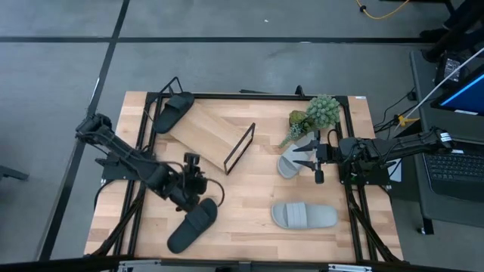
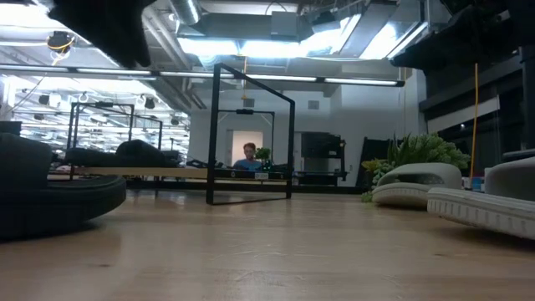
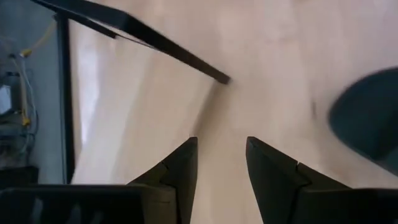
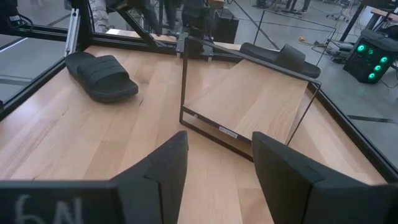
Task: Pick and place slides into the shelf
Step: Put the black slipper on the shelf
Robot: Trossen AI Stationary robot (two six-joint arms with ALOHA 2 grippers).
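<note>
One black slide (image 1: 173,111) rests on the shelf (image 1: 208,134); three remain on the table (image 1: 249,215). Left gripper (image 1: 195,175) and right gripper (image 1: 311,157) hold nothing, jaws parted.

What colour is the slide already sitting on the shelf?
Black; the slide shows best in the high view.

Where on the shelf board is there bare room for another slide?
The shelf board is bare from the black slide at its far-left end to the wire end loop. It is crowded on the right, around the plant and upper grey slide.
</note>
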